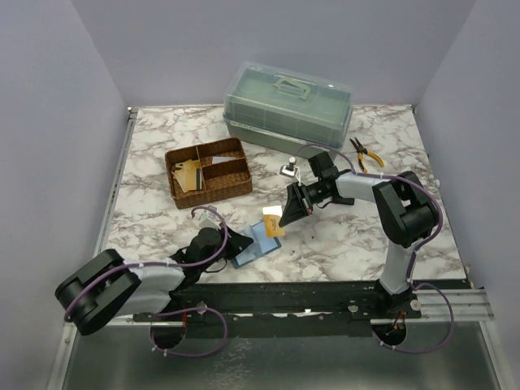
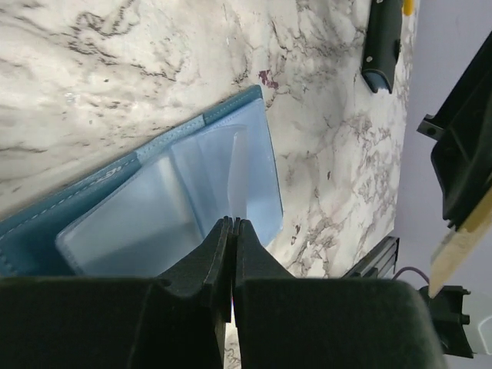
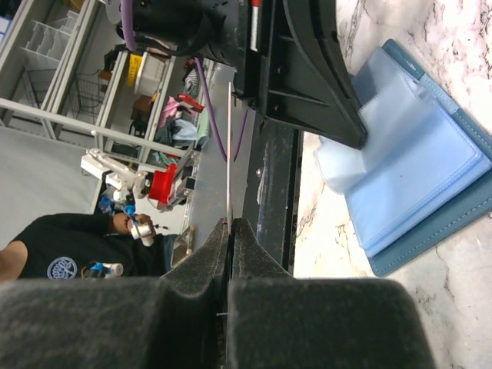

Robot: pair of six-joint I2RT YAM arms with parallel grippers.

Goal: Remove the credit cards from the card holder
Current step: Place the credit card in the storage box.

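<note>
The left arm and right arm share one build: chunky black joint housings linked by pale grey shells, with a thin purple cable looping along each. Their fingers are matte black wedges tapering to narrow tips.

Top view: you get even, diffuse light from above. The table shows only soft shadows and no hard glare; focus is sharp throughout.

Left wrist: bright exposure, with a pale sheen on the clear pockets of the card holder. The left gripper reads near-black and soft-focused.

Right wrist: the right gripper is blurred and underexposed. The credit card shows as a thin, bright, edge-on line.
</note>
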